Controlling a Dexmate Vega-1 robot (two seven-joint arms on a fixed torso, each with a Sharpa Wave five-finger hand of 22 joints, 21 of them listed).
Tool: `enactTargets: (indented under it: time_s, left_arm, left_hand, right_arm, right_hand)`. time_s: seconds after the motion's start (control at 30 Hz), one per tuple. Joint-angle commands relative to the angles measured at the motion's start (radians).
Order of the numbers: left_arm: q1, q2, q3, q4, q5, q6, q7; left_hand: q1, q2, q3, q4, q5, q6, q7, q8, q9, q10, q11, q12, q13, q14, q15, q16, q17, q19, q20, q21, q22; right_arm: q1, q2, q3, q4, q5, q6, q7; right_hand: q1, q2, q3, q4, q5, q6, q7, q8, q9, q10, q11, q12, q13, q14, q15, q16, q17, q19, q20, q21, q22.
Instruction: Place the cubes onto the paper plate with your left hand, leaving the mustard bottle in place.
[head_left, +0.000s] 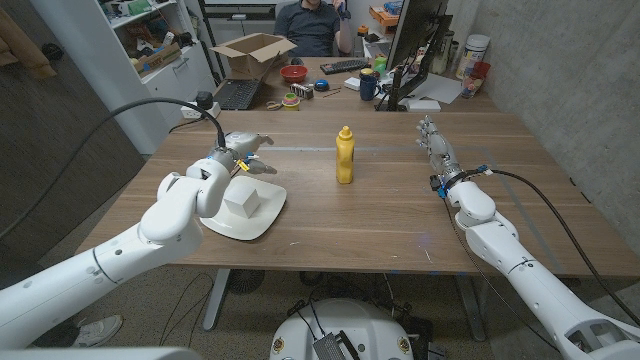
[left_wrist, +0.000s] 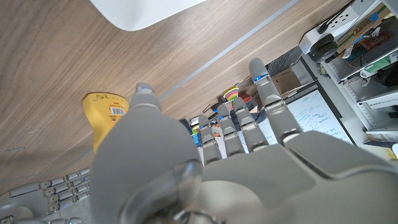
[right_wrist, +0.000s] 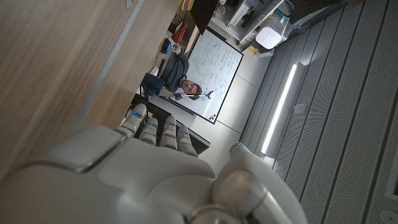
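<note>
One white cube (head_left: 241, 201) sits on the paper plate (head_left: 268, 213), one mustard bottle (head_left: 344, 156) stands upright (centre table), and both the left hand (head_left: 243, 154) and right hand (head_left: 435, 146) have fingers released, grasping nothing.

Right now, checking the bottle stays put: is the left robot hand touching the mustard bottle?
Apart. The head view shows bare table between the left robot hand, above the paper plate, and the mustard bottle.

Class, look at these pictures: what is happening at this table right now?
A two-armed robot is working at a wooden table. Its left hand hovers with fingers apart just beyond a paper plate, where one white cube already sits. A yellow mustard bottle stands upright mid-table. The right hand waits at the other side, holding nothing.
</note>
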Motion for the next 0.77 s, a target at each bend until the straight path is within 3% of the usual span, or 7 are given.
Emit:
enactTargets:
  time_s: [0.03, 0.77]
  left_arm:
    - [0.047, 0.003, -0.057, -0.028, -0.027, 0.006, 0.044]
    - [0.085, 0.007, -0.111, -0.060, -0.065, 0.000, 0.092]
  left_hand:
    - [-0.012, -0.001, -0.006, 0.006, 0.010, -0.018, -0.002, -0.009, -0.001, -0.012, 0.006, -0.007, 0.000, -0.007, -0.002, 0.004, -0.002, 0.006, 0.006, -0.007, 0.003]
    - [-0.035, 0.002, -0.021, 0.018, 0.010, -0.046, -0.010, -0.023, -0.002, -0.027, 0.022, -0.027, -0.007, -0.017, 0.004, 0.007, -0.015, 0.009, 0.007, -0.025, 0.003]
  right_arm:
    - [-0.007, -0.006, -0.001, -0.014, -0.003, -0.001, -0.006]
    - [-0.020, -0.009, 0.003, -0.025, 0.001, 0.010, -0.017]
  right_hand:
    - [-0.001, 0.008, -0.002, -0.002, 0.007, 0.003, 0.004, 0.005, 0.004, 0.003, 0.000, 0.005, 0.004, 0.010, 0.001, 0.003, 0.002, 0.004, -0.002, -0.003, 0.003]
    - [-0.003, 0.006, -0.006, -0.001, 0.008, 0.003, 0.004, 0.005, 0.003, 0.003, 0.001, 0.005, 0.004, 0.009, 0.003, 0.003, 0.002, 0.002, -0.001, -0.008, 0.003]
